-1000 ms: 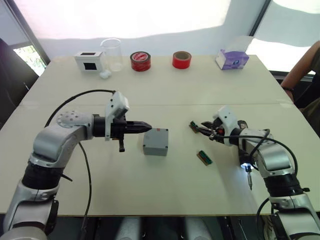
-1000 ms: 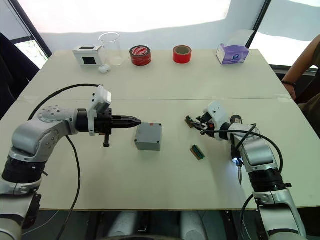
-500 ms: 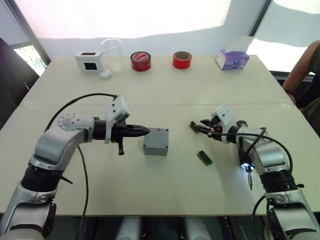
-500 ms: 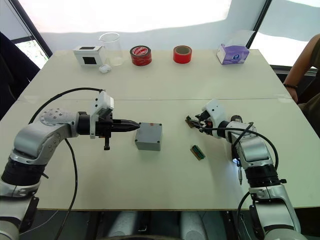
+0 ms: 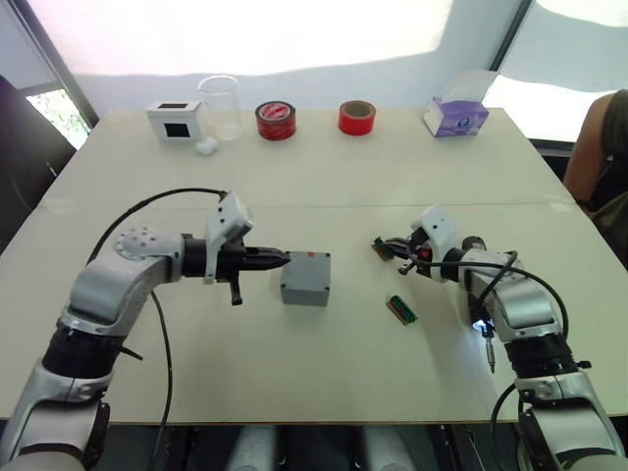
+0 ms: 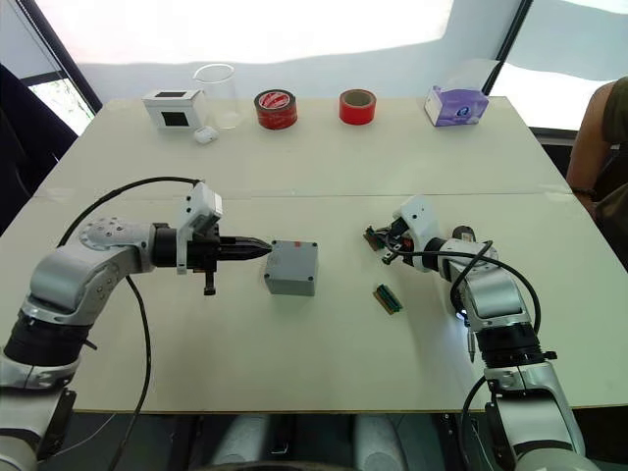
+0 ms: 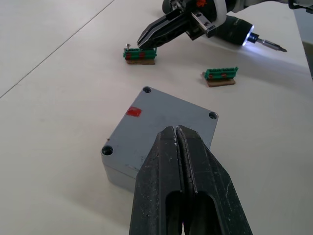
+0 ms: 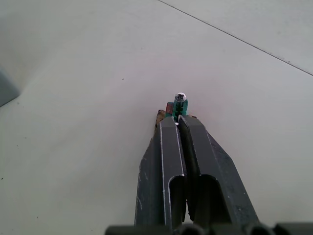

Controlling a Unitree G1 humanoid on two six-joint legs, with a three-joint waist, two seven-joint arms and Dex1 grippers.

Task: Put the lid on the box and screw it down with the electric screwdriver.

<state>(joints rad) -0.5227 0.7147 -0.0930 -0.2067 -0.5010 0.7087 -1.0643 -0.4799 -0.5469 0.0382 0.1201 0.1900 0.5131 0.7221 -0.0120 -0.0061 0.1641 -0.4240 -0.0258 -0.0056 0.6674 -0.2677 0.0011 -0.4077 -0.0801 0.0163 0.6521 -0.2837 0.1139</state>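
Note:
The grey box (image 5: 305, 287) stands mid-table with the lid (image 7: 166, 113) lying on it, a red sticker near one corner and screw holes showing in the corners. My left gripper (image 5: 285, 259) is shut and empty, its tips level with the box's left top edge. My right gripper (image 5: 385, 245) is shut, its tips against a small green terminal block (image 8: 180, 102) to the right of the box. The electric screwdriver (image 5: 483, 329) lies under my right forearm, its tip light on and its bit pointing at the table's front edge.
A second green terminal block (image 5: 400, 308) lies right of the box. Along the far edge stand a white box with a black window (image 5: 175, 120), a clear beaker (image 5: 219, 106), two red tape rolls (image 5: 276, 120), and a purple tissue box (image 5: 455, 116). A person (image 5: 601, 147) sits at the right.
My left gripper has dipped slightly and drawn back a little from the box. My right gripper has edged left onto the green block. The person at the right has shifted.

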